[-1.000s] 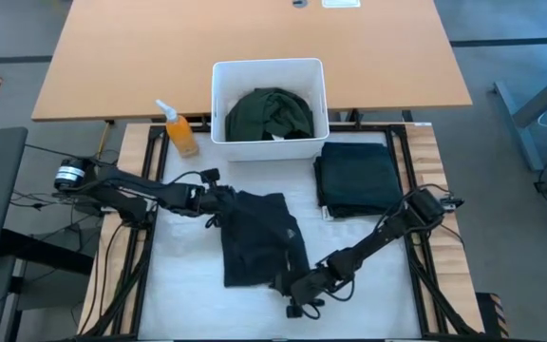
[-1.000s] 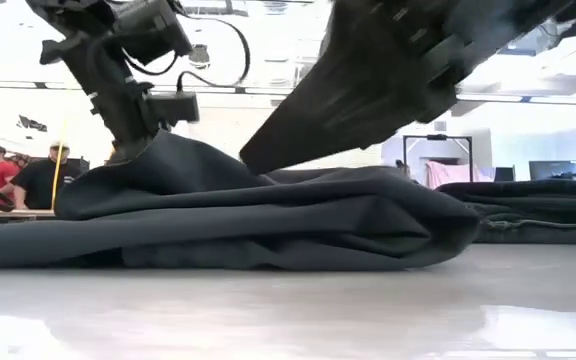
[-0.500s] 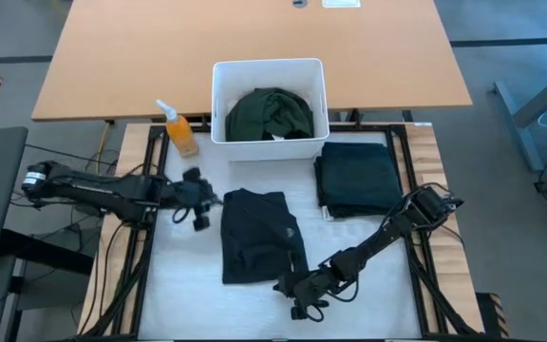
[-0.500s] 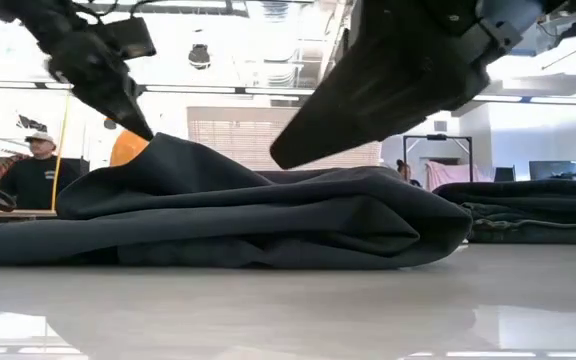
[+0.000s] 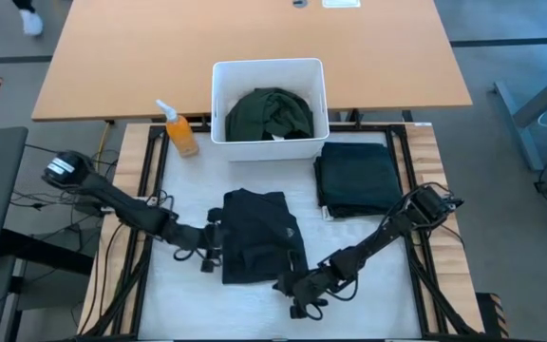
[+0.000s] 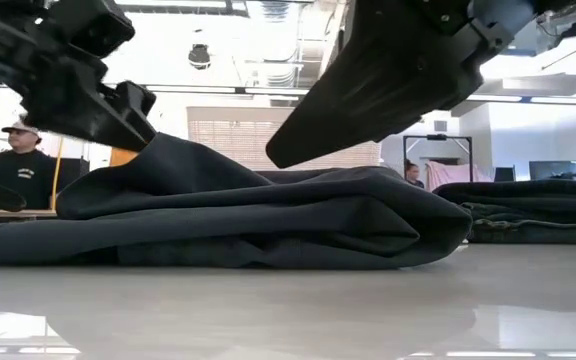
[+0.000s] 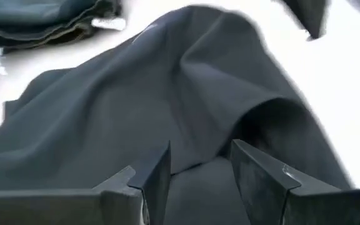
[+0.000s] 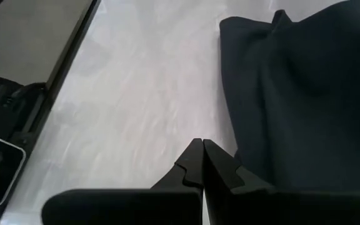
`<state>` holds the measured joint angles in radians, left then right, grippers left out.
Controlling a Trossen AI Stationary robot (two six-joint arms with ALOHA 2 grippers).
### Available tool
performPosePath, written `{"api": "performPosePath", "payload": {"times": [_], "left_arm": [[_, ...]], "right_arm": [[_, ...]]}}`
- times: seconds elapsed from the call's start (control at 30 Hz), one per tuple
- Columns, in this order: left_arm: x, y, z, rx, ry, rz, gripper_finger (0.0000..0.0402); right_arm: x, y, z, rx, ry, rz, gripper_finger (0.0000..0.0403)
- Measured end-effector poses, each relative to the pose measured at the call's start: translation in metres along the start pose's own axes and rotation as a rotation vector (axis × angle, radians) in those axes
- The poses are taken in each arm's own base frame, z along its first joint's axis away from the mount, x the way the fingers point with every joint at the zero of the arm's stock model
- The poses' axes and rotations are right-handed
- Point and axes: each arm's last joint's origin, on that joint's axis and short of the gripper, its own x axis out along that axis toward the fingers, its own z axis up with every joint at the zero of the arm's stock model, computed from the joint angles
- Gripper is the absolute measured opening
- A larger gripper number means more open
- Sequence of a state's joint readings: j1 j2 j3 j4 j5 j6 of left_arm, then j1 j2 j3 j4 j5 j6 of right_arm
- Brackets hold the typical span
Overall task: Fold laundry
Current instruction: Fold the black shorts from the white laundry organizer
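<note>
1. Your left gripper [image 5: 213,249] sits low at the left edge of the black shirt [image 5: 259,237], its jaws spread. In the left wrist view the two fingers [image 7: 158,172] straddle a raised fold of the shirt [image 7: 167,112] without pinching it.
2. Your right gripper [image 5: 295,293] hovers just above the tabletop [image 5: 179,294] at the shirt's near right corner, toward the front edge. Its jaws are pressed together and hold nothing; in the right wrist view the fingertips [image 8: 202,156] are just beside the cloth [image 8: 299,94].
3. The black shirt lies folded in the middle of the white tabletop, with one ridge standing up on its left side in the low view [image 6: 218,210].
4. A folded dark stack [image 5: 357,179] lies toward the right edge, apart from the black shirt.
5. A green garment [image 5: 270,112] is bunched in the white bin [image 5: 218,104] at the back edge.
6. An orange spray bottle [image 5: 179,131] stands just left of the bin.
</note>
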<state>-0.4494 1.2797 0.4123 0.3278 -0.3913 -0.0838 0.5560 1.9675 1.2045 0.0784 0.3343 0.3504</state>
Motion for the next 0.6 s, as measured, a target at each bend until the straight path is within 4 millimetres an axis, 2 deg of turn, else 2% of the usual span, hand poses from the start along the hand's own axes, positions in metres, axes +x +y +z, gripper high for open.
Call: {"api": "performPosePath", "payload": {"times": [0.27,0.43,0.53,0.6], "left_arm": [[0.034,-0.015,0.0,0.067,0.097,-0.016,0.0158],[0.048,-0.021,0.006,0.119,0.106,0.003,0.0155],[0.051,-0.023,0.013,0.168,0.125,0.017,0.0129],[0.052,-0.023,0.018,0.204,0.163,0.027,0.0097]], "right_arm": [[0.0,0.001,0.0,0.021,0.001,0.022,0.002],[0.0,0.001,0.0,0.021,0.001,0.022,0.0021],[0.0,0.002,0.0,0.019,0.003,0.025,0.0021],[-0.001,0.003,-0.001,0.019,0.007,0.027,0.0021]]}}
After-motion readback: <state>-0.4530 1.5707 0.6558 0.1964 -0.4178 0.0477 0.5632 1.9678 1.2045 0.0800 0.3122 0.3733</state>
